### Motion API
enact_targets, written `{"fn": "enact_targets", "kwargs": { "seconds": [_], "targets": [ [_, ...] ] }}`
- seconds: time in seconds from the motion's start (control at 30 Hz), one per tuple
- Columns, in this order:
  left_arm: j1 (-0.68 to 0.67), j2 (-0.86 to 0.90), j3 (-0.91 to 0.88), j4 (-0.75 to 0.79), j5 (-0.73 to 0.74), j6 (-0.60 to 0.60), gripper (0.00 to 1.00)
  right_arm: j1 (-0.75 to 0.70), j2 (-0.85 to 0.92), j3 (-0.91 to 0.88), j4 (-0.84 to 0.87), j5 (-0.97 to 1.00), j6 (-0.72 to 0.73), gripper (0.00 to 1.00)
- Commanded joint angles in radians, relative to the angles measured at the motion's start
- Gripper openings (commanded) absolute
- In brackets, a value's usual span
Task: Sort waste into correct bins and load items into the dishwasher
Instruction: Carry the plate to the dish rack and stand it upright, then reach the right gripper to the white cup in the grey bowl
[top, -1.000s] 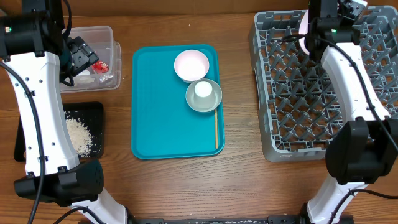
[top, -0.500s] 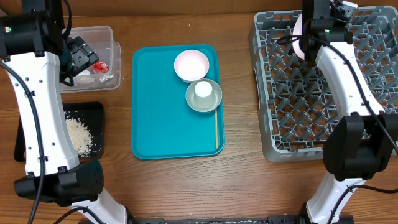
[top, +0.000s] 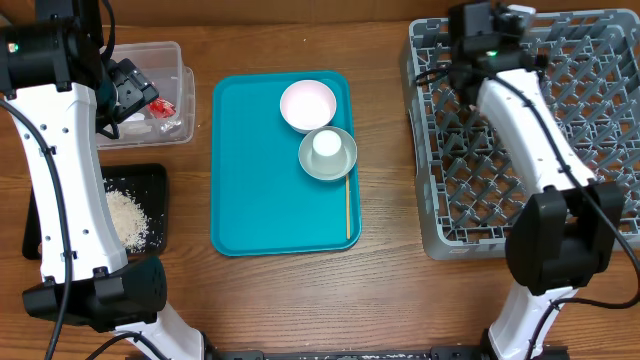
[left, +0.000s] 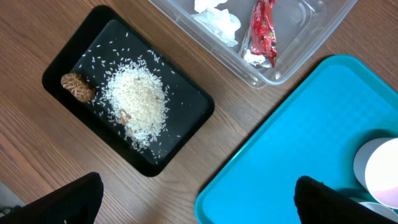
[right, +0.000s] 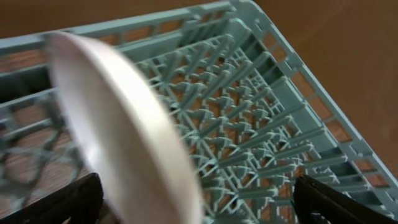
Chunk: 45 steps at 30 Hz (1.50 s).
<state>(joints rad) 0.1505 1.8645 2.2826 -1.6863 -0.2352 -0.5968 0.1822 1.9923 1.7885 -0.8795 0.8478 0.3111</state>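
The white plate (right: 118, 124) is seen standing on edge, tilted, among the pegs of the dish rack (right: 261, 106), at the rack's far corner on the side nearest the teal tray (top: 260, 210). The right gripper (right: 198, 190) is spread wide about it, with the plate nearer one finger. No pinch on the rim is shown, so the plate is judged released.

The step in hand is judged to be the withdrawal. The gripper is best lifted straight up along the plate's plane, so that the rim is not brushed and the plate is not tipped from its slot. The rack's wall and upright pegs stand close around, and room is open only above.

On the teal tray, beside the rack, a white bowl (top: 308, 104), a grey bowl (top: 342, 164) holding a white cup (top: 326, 144), and a wooden stick (top: 348, 205) are left to be loaded. The left gripper (left: 199, 193), wide and holding nothing, hangs well apart from the rack, near the clear tub (top: 172, 55) and black tray (top: 152, 180).
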Motion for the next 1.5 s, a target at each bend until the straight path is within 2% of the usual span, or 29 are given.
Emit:
{"fn": "enact_targets", "kwargs": {
  "seconds": [0.0, 0.13, 0.37, 0.5, 0.63, 0.93, 1.17, 1.47],
  "targets": [
    [-0.001, -0.019, -0.007, 0.000, 0.003, -0.013, 1.00, 0.044, -0.105, 0.010, -0.006, 0.023, 0.000, 1.00],
    [-0.001, -0.019, -0.007, 0.000, 0.003, -0.013, 1.00, 0.115, -0.172, 0.019, -0.033, -0.109, -0.001, 1.00],
    [-0.001, -0.019, -0.007, 0.000, 0.003, -0.013, 1.00, 0.232, -0.218, 0.018, -0.055, -0.675, -0.001, 1.00],
    [0.002, -0.019, -0.007, 0.000, 0.003, -0.013, 1.00, 0.268, -0.193, -0.002, -0.018, -0.862, 0.000, 1.00],
    [0.002, -0.019, -0.007, 0.000, 0.003, -0.013, 1.00, 0.294, -0.140, -0.019, -0.015, -0.885, 0.034, 1.00],
    [0.002, -0.019, -0.007, 0.000, 0.003, -0.013, 1.00, 0.384, -0.012, -0.023, -0.020, -0.890, -0.002, 1.00],
    [0.002, -0.019, -0.007, 0.000, 0.003, -0.013, 1.00, 0.446, 0.087, -0.023, -0.036, -0.734, 0.007, 1.00],
    [0.000, -0.019, -0.007, 0.000, 0.003, -0.013, 1.00, 0.452, 0.135, -0.025, -0.031, -0.717, 0.037, 1.00]
  ]
}}
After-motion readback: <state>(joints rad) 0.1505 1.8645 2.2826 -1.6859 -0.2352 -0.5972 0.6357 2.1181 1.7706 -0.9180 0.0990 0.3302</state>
